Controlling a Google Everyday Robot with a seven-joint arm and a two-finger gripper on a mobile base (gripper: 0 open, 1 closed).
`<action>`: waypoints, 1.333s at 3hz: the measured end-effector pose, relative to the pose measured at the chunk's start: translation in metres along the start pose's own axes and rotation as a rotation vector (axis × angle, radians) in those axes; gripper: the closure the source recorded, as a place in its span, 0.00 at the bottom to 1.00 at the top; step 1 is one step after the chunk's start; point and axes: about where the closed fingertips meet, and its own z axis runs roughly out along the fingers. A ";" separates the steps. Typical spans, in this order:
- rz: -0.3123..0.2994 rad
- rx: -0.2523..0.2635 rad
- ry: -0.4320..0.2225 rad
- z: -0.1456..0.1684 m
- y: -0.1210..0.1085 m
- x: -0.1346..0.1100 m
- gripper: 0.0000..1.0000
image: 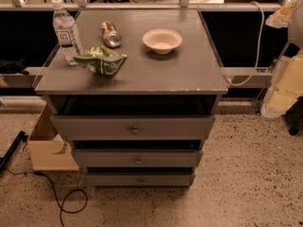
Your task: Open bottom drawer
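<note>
Of the robot, only pale, blurred arm parts (286, 79) show at the right edge, which cuts them off; the gripper cannot be picked out among them. The bottom drawer (140, 179) shows just a thin front strip, and its knob is too small to tell in detail. The dark gaps above it, above the middle drawer (137, 158) and above the top drawer (134, 126) hide whatever lies inside. Print on the water bottle (66, 32), the can (111, 34) and the crumpled green bag (102, 60) is unreadable. The cabinet partly hides the cardboard box (47, 145). A black cable (61, 202) leaves by the bottom edge.
</note>
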 end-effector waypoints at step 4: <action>0.244 -0.250 0.036 0.119 0.079 0.070 0.00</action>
